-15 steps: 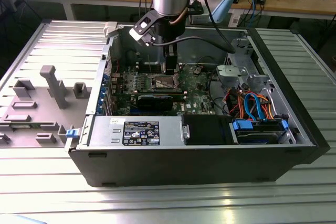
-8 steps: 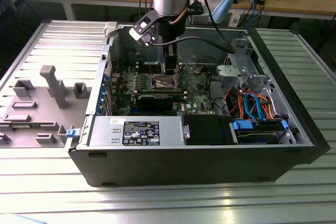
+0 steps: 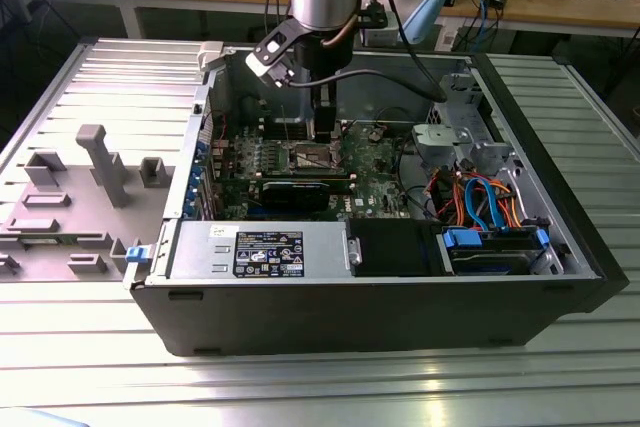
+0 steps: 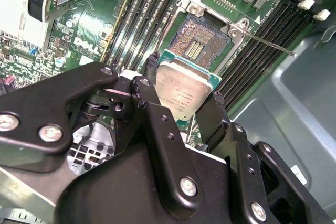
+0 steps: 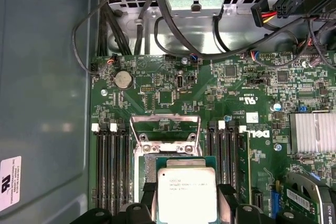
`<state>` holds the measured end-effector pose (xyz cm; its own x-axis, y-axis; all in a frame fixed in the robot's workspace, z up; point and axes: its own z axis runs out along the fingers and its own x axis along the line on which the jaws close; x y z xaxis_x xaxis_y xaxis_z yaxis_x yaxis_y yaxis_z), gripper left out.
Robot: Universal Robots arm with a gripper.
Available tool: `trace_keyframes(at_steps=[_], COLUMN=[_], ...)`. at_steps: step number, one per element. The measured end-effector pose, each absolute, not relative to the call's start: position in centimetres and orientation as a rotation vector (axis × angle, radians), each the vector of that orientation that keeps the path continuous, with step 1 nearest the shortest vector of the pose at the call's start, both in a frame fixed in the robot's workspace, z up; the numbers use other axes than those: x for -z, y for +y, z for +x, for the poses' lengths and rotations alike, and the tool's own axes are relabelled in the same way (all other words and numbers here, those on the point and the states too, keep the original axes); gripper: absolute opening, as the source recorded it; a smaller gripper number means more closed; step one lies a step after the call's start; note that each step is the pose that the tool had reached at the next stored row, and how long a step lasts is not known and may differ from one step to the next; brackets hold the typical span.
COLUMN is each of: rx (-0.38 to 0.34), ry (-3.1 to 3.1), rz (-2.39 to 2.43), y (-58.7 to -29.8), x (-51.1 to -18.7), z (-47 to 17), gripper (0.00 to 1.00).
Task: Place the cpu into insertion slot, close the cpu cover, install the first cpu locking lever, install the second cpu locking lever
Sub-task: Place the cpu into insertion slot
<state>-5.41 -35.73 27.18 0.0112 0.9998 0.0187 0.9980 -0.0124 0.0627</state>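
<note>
Silver-grey on top and green at the rim: the cpu (image 4: 185, 92), pinched flat by two opposite edges between the black fingers (image 4: 211, 115) of the gripper (image 4: 182, 83), closed just to the cpu's width. Held level over the green board (image 5: 173, 93), down inside the open computer case (image 3: 400, 317) as seen in the exterior view. Not yet seated in the slot (image 4: 200, 41): brownish-gold contact field bare, partly overlapped by the cpu's edge in the second wrist view. Cover (image 5: 165, 128) swung up and standing open beyond the slot in the first wrist view. One thin locking lever (image 4: 268, 44) sticking out free past a corner of the slot. Black memory slots (image 5: 107, 166) on either side. Case set on a ribbed metal counter (image 3: 300, 387).
</note>
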Motion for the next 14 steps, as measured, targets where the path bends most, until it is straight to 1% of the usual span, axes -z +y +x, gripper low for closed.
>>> trace_keyframes(at_steps=[14], rx=[-0.088], ry=[2.137], rz=[2.256], y=[-35.73], x=[-27.16], z=[-5.4], gripper=[0.55])
